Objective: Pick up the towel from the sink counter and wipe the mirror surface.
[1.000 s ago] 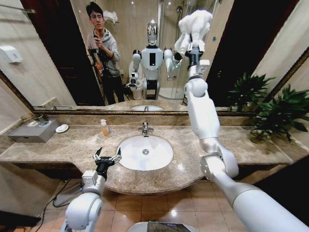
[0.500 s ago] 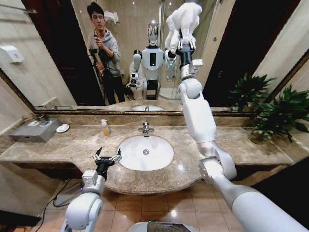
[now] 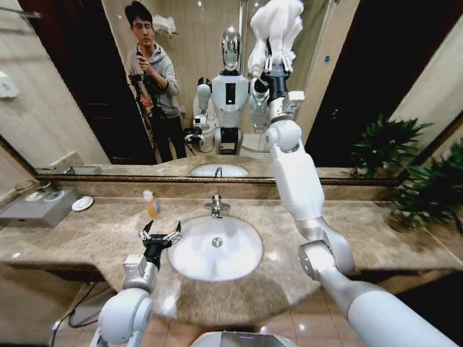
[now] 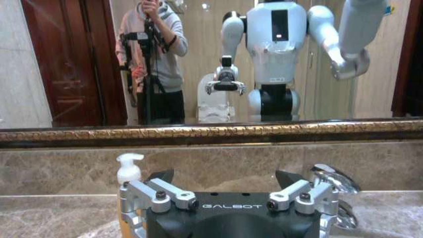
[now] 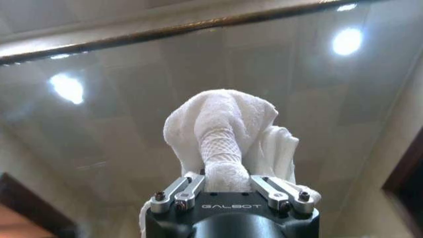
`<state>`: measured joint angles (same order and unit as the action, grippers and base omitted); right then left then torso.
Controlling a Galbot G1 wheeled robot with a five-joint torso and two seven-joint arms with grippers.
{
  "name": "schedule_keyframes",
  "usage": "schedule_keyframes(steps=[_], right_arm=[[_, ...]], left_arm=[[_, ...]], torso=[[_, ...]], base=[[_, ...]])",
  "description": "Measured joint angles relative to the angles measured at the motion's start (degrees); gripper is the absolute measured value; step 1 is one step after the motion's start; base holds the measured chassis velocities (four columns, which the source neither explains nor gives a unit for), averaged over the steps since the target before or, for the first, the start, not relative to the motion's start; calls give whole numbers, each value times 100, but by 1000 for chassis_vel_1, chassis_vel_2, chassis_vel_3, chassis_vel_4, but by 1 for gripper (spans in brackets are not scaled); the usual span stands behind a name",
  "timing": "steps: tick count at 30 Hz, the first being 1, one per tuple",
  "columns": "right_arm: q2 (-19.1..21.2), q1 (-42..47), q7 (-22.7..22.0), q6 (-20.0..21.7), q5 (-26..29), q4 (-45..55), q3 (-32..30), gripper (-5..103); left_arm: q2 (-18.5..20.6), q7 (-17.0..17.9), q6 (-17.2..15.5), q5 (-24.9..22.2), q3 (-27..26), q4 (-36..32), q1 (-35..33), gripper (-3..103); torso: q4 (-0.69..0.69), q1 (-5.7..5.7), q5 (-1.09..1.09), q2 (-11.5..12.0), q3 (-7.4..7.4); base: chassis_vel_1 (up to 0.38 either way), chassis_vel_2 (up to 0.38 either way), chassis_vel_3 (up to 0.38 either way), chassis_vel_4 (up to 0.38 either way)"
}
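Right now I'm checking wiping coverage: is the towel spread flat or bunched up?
Bunched up. The towel stands in a crumpled clump out of the right gripper, raised in front of the mirror.

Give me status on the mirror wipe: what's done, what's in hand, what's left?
Done: the towel is off the sink counter, clamped in the right tool. In hand: that arm is raised high, holding the towel up at the mirror surface; contact isn't certain. Left: the wiping itself; no wiped area is visible. The left tool idles open over the counter's front edge.
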<state>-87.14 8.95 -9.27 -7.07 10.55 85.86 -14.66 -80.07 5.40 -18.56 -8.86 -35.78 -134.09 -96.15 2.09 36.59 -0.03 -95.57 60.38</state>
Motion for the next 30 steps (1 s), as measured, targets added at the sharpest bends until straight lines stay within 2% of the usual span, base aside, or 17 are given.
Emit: schedule_keyframes(steps=[6,13,14,17,21,22,23,28,30], right_arm=[[97,-37,-331,-44,-179,-99,-404,18],[130,-123,-326,-197,-222,-373,-563,18],[105,-129,-233,-242,-159,-414,-395,18],[53,-125,-117,-254,-103,-416,-162,18],[-122,-108,199,-352,-1,-441,494,18],[-122,-108,199,-352,-1,-441,494,18],[-192,-106,377,-447,30,-437,807,18],[-179,-49,876,-838,126,-213,1293,18],[-164,-31,907,-879,92,-183,1304,18]], left_arm=[[0,0,0,0,0,0,-4,100],[0,0,0,0,0,0,-4,100],[0,0,0,0,0,0,-2,100],[0,0,0,0,0,0,-1,100],[0,0,0,0,0,0,-2,100],[0,0,0,0,0,0,-2,100],[0,0,0,0,0,0,-3,100],[0,0,0,0,0,0,-3,100],[0,0,0,0,-1,0,-3,100]], torso=[[-4,-10,4,-2,-1],[-9,-10,5,-2,-2],[-15,-9,9,-2,-2],[-14,-8,7,-2,-1],[-1,-6,3,-2,0],[-1,-6,3,-2,0],[4,-4,0,-1,1],[4,-4,-2,-1,1],[3,-4,-1,0,1]], base=[[9,22,1,-7],[20,-21,-31,18],[0,0,0,0],[-65,-20,-16,-31],[0,0,0,0],[0,0,0,0],[0,0,0,0],[0,0,0,0],[0,0,0,0]])
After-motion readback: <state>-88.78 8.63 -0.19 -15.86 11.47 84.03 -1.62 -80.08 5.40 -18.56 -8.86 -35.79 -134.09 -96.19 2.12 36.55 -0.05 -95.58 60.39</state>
